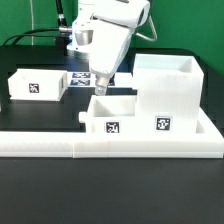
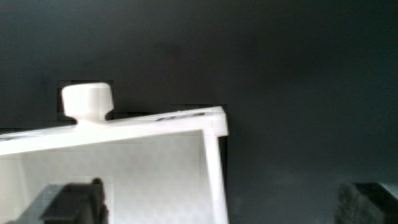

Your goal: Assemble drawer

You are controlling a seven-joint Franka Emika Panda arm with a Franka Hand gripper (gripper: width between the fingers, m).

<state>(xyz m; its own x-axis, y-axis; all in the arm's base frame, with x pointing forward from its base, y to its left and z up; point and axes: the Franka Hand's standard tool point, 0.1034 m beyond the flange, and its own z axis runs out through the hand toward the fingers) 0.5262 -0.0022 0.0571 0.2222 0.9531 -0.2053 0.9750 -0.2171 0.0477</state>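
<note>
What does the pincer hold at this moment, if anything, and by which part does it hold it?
Nothing is held. The pincer is open, its fingers wide apart over the drawer, closed on no wall of it.

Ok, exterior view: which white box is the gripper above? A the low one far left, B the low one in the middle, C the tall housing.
B: the gripper hangs over the middle drawer, and the wrist view shows its knob below.
</note>
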